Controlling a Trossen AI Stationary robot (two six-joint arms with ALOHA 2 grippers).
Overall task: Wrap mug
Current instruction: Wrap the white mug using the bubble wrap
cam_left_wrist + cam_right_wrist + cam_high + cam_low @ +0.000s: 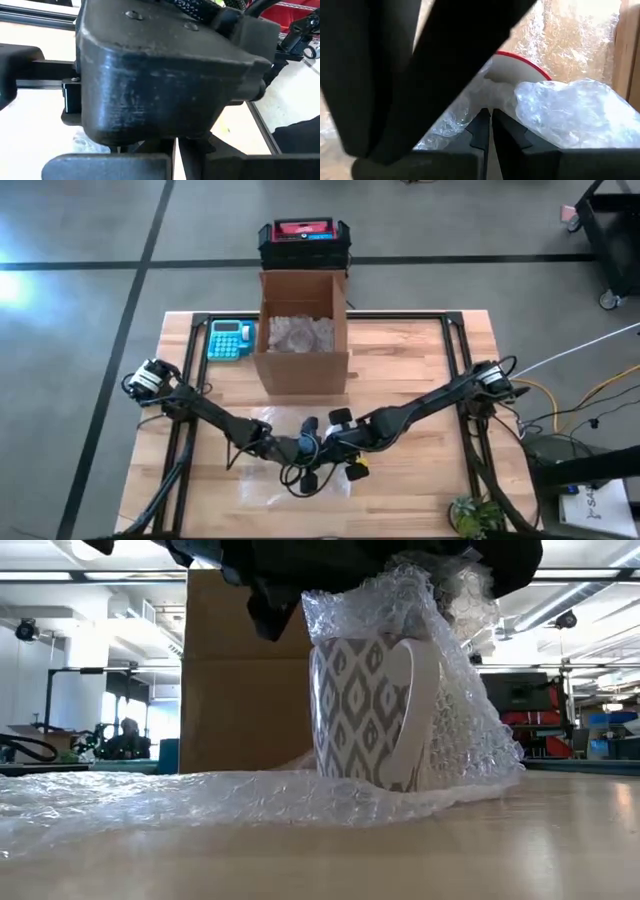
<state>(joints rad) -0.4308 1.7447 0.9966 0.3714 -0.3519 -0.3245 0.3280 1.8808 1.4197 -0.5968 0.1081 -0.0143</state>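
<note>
Bubble wrap (150, 802) covered the counter (420, 380) beneath my right hand (487, 131), clamped on a fold just above the mug (375, 710); my left hand (175, 160) was closed. Tugging might tip it.

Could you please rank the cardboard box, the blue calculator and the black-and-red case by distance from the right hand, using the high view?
From the right hand:
1. Open brown cardboard box, mid-table, directly beyond.
2. Blue calculator, left of the box.
3. Black-and-red case, on the floor past the table.

Two dark, slender arms (215, 415), seemingly trailing black cables.
</note>
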